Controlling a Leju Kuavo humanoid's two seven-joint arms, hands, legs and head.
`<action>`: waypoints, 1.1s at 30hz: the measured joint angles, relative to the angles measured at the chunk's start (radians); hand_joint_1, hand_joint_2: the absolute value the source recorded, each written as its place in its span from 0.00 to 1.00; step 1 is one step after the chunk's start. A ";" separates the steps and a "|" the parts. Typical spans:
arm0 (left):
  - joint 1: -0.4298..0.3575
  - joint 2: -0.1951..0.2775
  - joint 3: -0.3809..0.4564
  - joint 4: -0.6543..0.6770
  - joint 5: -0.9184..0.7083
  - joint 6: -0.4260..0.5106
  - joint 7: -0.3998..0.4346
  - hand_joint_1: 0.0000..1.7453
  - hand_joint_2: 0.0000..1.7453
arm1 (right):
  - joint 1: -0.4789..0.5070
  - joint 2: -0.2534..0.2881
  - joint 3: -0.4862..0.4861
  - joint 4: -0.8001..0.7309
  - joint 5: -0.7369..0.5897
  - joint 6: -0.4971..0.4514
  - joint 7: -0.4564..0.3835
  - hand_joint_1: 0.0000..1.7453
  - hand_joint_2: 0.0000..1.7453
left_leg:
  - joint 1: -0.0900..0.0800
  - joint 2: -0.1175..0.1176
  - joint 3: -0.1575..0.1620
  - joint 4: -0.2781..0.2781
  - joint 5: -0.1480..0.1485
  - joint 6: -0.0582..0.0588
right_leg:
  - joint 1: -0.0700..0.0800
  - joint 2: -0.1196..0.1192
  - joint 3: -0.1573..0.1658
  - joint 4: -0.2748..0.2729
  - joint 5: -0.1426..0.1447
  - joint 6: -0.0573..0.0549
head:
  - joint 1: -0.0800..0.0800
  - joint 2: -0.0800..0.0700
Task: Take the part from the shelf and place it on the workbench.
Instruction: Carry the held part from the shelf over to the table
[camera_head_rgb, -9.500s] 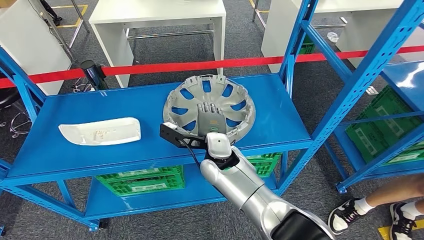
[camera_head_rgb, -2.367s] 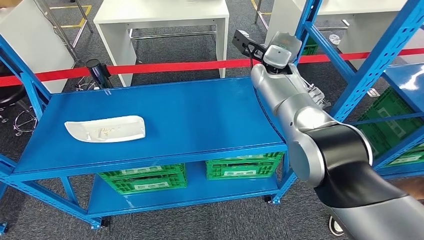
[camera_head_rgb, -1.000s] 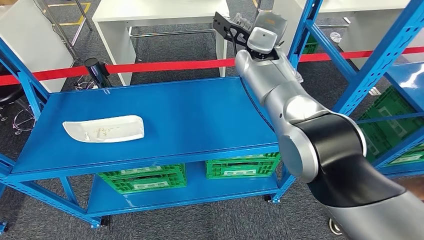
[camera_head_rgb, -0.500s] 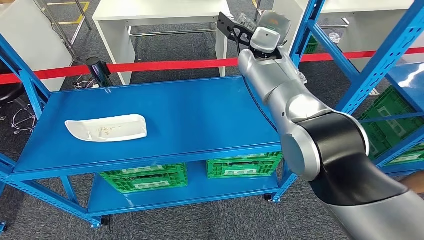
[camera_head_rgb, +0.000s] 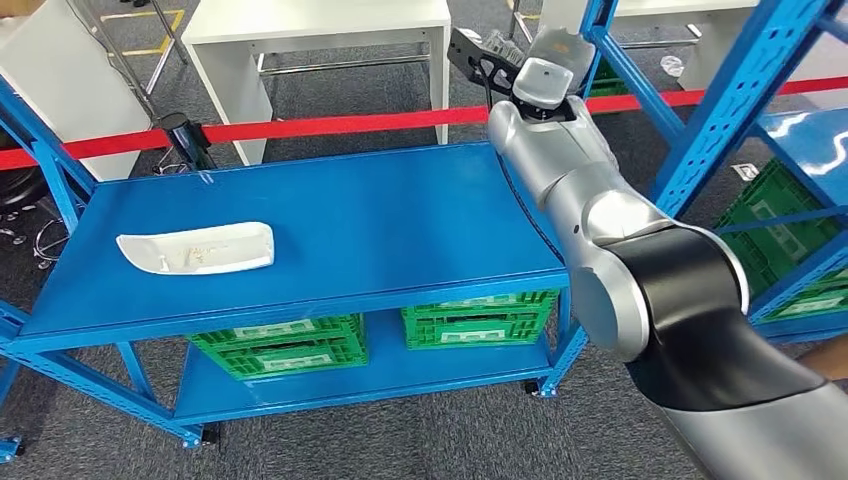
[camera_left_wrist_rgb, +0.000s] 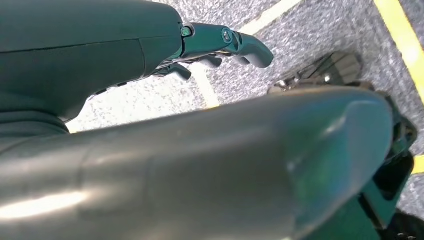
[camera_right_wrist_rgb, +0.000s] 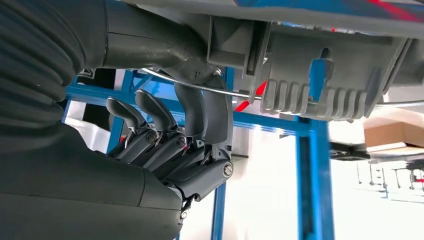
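**Q:** Head view — what has changed, and what follows for the task?

**A:** The blue shelf (camera_head_rgb: 330, 215) no longer carries the grey wheel cover that lay on it in the earliest frame; a white trim piece (camera_head_rgb: 195, 248) stays on its left part. The right arm is raised past the shelf's far right corner, so the pick-up appears done and the carry to the workbench remains.

**Q:** Where is the part now?

**A:** Right wrist view: the wheel cover (camera_right_wrist_rgb: 320, 75) sits against the right hand (camera_right_wrist_rgb: 175, 145), whose fingers (camera_right_wrist_rgb: 200, 112) hook around its ribbed rim. In the head view a sliver shows beyond the wrist.

**Q:** And against half a second ago?

**A:** The whole scene has slid slightly, suggesting the camera turned; the arm's pose is nearly unchanged.

**Q:** The left hand (camera_left_wrist_rgb: 220, 47)?

**A:** It hangs over grey floor, fingers loosely curled, holding nothing.
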 joint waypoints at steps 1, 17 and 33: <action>0.000 0.001 0.000 0.000 0.000 0.000 -0.001 0.00 0.00 | 0.000 0.001 0.000 0.000 0.000 0.000 -0.002 0.93 1.00 | 0.001 0.002 -0.012 0.027 -0.027 -0.006 | -0.001 -0.001 -0.006 -0.002 0.008 -0.009 | 0.000 0.000; -0.001 0.012 0.000 0.006 0.001 0.000 -0.010 0.00 0.00 | 0.001 -0.014 0.012 0.003 0.000 -0.021 -0.030 0.93 1.00 | -0.007 0.014 0.116 -0.051 -0.050 0.049 | 0.007 -0.004 -0.112 0.034 0.040 0.020 | 0.001 0.000; 0.004 0.015 0.000 0.010 -0.010 0.000 -0.015 0.00 0.00 | 0.011 0.007 0.123 0.010 -0.002 -0.071 -0.161 0.93 1.00 | 0.011 0.011 -0.066 0.097 -0.071 -0.015 | -0.002 -0.006 -0.009 0.005 0.006 -0.015 | 0.010 0.000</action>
